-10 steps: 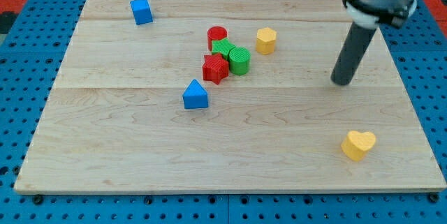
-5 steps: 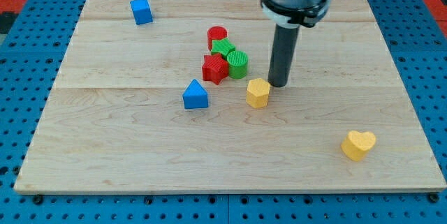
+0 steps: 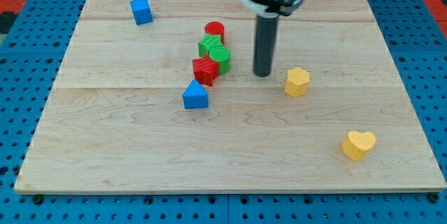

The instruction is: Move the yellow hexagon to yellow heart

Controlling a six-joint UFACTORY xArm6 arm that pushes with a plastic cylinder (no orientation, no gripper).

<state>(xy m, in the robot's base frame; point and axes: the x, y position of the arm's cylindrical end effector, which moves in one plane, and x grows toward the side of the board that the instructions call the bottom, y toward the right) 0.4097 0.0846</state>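
The yellow hexagon (image 3: 297, 81) sits on the wooden board right of centre. The yellow heart (image 3: 358, 144) lies near the board's lower right, well apart from the hexagon. My tip (image 3: 262, 75) rests on the board just left of the hexagon, a small gap between them, and right of the red and green cluster.
A cluster of a red cylinder (image 3: 214, 31), a green star-like block (image 3: 208, 45), a green cylinder (image 3: 221, 58) and a red star (image 3: 205, 70) sits left of my tip. A blue triangle (image 3: 195, 95) lies below it. A blue cube (image 3: 141, 10) is at top left.
The yellow hexagon has gone from below the cluster to the right. My tip has shifted slightly left. The red and green cluster has been nudged left.
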